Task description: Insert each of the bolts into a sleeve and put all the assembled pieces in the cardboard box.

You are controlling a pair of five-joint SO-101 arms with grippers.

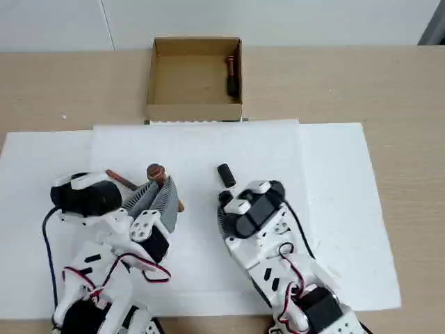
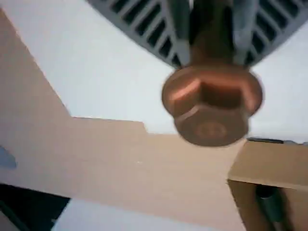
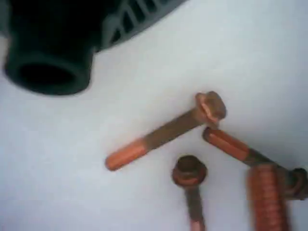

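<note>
The left gripper (image 1: 158, 184) is clamped on the shank of a copper-coloured hex-head bolt (image 1: 155, 171), lifted off the white sheet (image 1: 334, 209) that covers the bench (image 1: 403, 90). The bolt's head is the end nearer the open brown cardboard box (image 1: 195, 111), roughly in line with the box wall on the left arm's side. Its long axis seems to run back from the box, with what looks like its orange tip poking out on the far side of the gripper from the box.

The short black cylindrical sleeve (image 1: 225, 175) lies on the sheet, well apart from the box's front wall and roughly in line with the box wall on the right arm's side. Its long axis runs roughly toward and away from the box, a little tilted. The end farther from the box faces the right gripper (image 1: 224, 200), which sits just beside it. That gripper is holding another black sleeve.

So the right arm is much the nearer to the sleeve, and the sleeve lies sideways from the held bolt, on the right arm's side. As I judge it, the bolt's tip must be turned to meet a sleeve mouth along one shared axis.

Another copper bolt (image 1: 122, 179) lies loose by the left gripper. One assembled bolt-in-sleeve piece (image 1: 231, 76) already lies in the box, along the wall on the right arm's side.
</note>
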